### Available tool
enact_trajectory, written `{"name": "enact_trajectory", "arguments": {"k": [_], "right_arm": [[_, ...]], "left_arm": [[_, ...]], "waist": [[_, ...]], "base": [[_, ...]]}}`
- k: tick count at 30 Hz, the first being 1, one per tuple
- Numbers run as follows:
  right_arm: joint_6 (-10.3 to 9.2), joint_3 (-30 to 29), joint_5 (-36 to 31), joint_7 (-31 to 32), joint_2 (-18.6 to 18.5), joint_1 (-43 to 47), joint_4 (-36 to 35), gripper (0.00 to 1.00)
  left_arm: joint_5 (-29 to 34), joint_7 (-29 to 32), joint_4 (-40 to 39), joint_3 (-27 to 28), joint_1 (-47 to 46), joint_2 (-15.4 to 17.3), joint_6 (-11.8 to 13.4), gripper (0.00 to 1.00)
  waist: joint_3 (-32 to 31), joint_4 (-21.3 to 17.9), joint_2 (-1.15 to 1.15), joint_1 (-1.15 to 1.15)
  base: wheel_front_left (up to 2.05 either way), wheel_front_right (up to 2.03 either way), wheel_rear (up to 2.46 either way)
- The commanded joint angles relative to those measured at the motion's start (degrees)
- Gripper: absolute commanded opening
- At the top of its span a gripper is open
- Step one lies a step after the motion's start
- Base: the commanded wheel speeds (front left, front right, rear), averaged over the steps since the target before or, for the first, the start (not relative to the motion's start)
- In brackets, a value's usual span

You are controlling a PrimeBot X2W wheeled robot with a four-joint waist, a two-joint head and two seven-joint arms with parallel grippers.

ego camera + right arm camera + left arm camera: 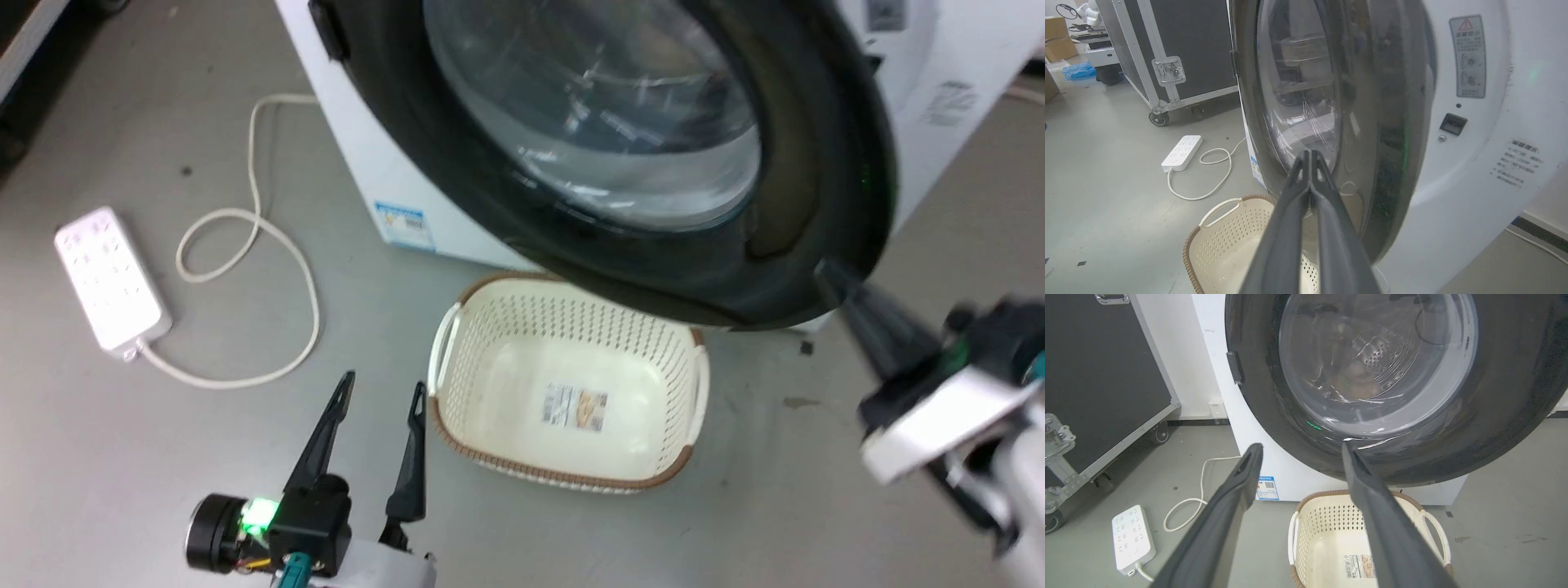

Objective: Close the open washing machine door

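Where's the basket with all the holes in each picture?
Head view: basket at bottom middle, on the floor below the round door.
Left wrist view: basket at bottom middle, partly behind a finger of the left gripper.
Right wrist view: basket at bottom, left of middle, partly behind the right gripper.
Shared landmark: the white power strip lies left of the basket in every view.

- The grey floor (122,474) carries everything.
- A cream basket (506,327) sits just right of the left gripper (384,380) jaws, near the washing machine (980,41).
- A white power strip (110,278) and its looped cord (253,155) lie left of those jaws.
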Motion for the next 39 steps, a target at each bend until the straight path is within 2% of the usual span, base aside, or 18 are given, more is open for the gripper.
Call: {"name": "enact_trajectory", "arguments": {"k": [1,7,8,12,23,29,30,31,32,39], "right_arm": [[0.05,0.2,1.4,0.6,-1.0,-2.1,1.0,0.00],[0.05,-0.1,7.9,3.8,-3.9,-10.9,7.3,0.00],[0.05,-1.0,9.8,4.9,-4.5,-14.9,10.5,0.00],[0.05,-1.6,10.6,6.2,-5.0,-20.4,15.0,0.00],[0.05,-4.4,10.8,7.7,-1.8,-31.6,26.3,0.00],[0.05,-2.3,10.7,6.0,-0.1,-33.3,29.1,0.00],[0.05,-2.1,10.8,5.2,0.1,-33.0,29.3,0.18],[0.05,-2.0,10.8,4.1,0.3,-32.6,29.4,0.47],[0.05,-2.0,11.3,3.1,0.7,-31.8,29.6,1.00],[0.05,-0.6,11.8,-3.3,2.7,-22.3,24.9,1.00]], "left_arm": [[-0.3,-0.3,-0.2,-0.3,-1.1,-0.2,0.2,1.00],[-0.6,-0.3,-0.3,-2.0,-3.1,-0.7,1.2,1.00],[-0.9,-0.3,-0.4,-2.7,-3.8,-0.9,1.8,1.00],[-1.3,-0.3,-0.5,-3.5,-4.7,-1.1,2.4,1.00],[-2.0,-0.3,-0.6,-4.3,-5.9,-1.2,3.7,1.00],[-2.1,-0.3,-0.1,-4.4,-6.2,-1.3,3.8,1.00],[-2.2,-0.3,0.0,-4.3,-6.1,-1.3,3.8,1.00],[-2.2,-0.3,0.1,-4.2,-6.1,-1.3,3.7,1.00],[-2.2,-0.3,0.3,-4.0,-6.1,-1.3,3.6,1.00],[-3.1,-0.3,1.5,-1.7,-4.4,-0.2,2.3,1.00]], "waist": [[2.0,1.5,-0.01,-0.01],[4.9,3.1,-0.01,-0.01],[5.9,3.7,-0.01,-0.01],[7.1,4.3,-0.01,-0.01],[8.8,4.3,-0.01,-0.01],[7.7,3.0,-0.01,-0.01],[7.3,2.6,-0.01,-0.01],[6.7,2.3,-0.01,-0.01],[5.9,1.8,-0.01,-0.01],[-0.6,-2.5,-0.01,-0.01]], "base": [[0.00,0.00,0.00],[0.00,0.00,0.00],[0.00,0.00,0.00],[0.00,0.00,0.00],[0.00,0.00,0.00],[0.00,0.00,0.00],[0.00,0.00,0.00],[0.00,0.00,0.00],[0.00,0.00,0.00],[0.00,0.00,0.00]]}}
